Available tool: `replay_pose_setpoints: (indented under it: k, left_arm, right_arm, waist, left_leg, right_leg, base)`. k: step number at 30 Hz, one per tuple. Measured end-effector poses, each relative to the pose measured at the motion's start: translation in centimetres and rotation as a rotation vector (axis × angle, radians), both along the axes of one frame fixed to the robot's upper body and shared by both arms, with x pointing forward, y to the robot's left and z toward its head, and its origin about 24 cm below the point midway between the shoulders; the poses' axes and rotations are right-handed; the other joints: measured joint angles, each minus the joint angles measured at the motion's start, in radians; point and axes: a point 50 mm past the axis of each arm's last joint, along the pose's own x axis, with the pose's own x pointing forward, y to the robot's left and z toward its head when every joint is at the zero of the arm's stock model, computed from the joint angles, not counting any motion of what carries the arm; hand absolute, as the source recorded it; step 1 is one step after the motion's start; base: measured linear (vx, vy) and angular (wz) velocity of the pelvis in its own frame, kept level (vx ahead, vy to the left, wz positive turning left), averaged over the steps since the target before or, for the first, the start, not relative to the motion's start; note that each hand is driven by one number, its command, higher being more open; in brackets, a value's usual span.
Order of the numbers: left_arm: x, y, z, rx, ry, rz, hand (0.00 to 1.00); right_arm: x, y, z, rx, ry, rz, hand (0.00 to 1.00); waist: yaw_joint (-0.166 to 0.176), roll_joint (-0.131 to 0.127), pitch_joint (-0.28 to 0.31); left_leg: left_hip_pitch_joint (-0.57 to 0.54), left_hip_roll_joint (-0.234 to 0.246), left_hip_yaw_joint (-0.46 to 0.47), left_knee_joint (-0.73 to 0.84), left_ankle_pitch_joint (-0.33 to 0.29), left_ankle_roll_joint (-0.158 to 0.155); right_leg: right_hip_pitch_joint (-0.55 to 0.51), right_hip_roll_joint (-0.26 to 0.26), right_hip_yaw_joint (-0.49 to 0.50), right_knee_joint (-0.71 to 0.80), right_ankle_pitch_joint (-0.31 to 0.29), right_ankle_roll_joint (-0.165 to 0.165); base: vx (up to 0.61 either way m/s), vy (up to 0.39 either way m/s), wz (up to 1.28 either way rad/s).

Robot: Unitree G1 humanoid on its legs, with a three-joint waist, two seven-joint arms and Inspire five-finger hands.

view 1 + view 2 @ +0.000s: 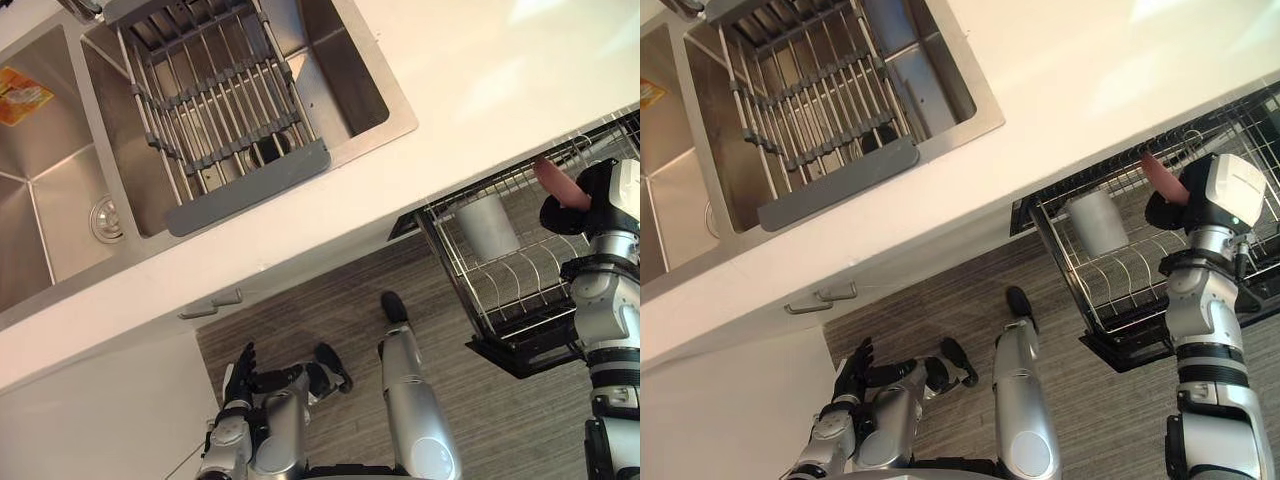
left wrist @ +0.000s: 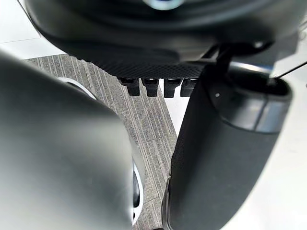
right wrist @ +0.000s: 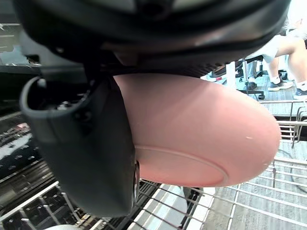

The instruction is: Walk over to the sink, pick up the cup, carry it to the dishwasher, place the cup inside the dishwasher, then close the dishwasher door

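Over the pulled-out dishwasher rack [image 1: 520, 285], my right hand [image 3: 91, 153] had the pink cup [image 3: 201, 139] clasped between thumb and curled fingers, tilted above the wires and not yet set down. My left hand [image 1: 240, 375] hung low near the floor, fingers loosely straight, holding nothing. I judged the danger lay in the release. The cup's wall was smooth and rounded, so letting go too high might send it bouncing off the tines and rolling. A grey tumbler [image 1: 487, 228] stood in the rack close by, and a careless lowering could knock it over. With the rack drawn out, the door would likely foul it unless it was pushed in first.
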Motion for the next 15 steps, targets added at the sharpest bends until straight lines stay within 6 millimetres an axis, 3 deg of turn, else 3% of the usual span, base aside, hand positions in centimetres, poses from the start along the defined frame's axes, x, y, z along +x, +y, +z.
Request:
replay_pose_setpoints:
  k: [10,11,15]
  left_arm:
    - [0.3,-0.1,0.2,-0.025,-0.017,0.028,1.0]
    - [0.3,-0.1,0.2,-0.029,-0.018,0.035,1.0]
    - [0.5,-0.2,0.2,-0.035,-0.022,0.044,1.0]
  right_arm:
    - [1.0,-0.6,0.9,-0.027,0.017,-0.025,0.0]
    - [1.1,-0.5,1.0,-0.032,0.011,-0.025,1.0]
    - [1.4,-0.6,1.1,-0.03,0.013,-0.034,1.0]
  waist:
    - [-0.001,0.012,0.011]
    - [-0.001,0.013,0.011]
    - [0.001,0.013,0.011]
  left_leg:
    - [-0.041,-0.011,0.003,0.007,0.007,0.012]
    - [-0.041,-0.012,0.004,0.008,0.007,0.012]
    - [-0.041,-0.014,0.004,0.008,0.008,0.013]
  right_leg:
    - [-0.054,-0.006,0.004,0.032,-0.004,0.006]
    - [-0.055,-0.006,0.005,0.035,-0.006,0.006]
    - [-0.057,-0.008,0.006,0.039,-0.006,0.006]
  base:
    - [0.03,-0.063,0.02]
    - [0.03,-0.06,-0.01]
    - [0.03,-0.058,0.01]
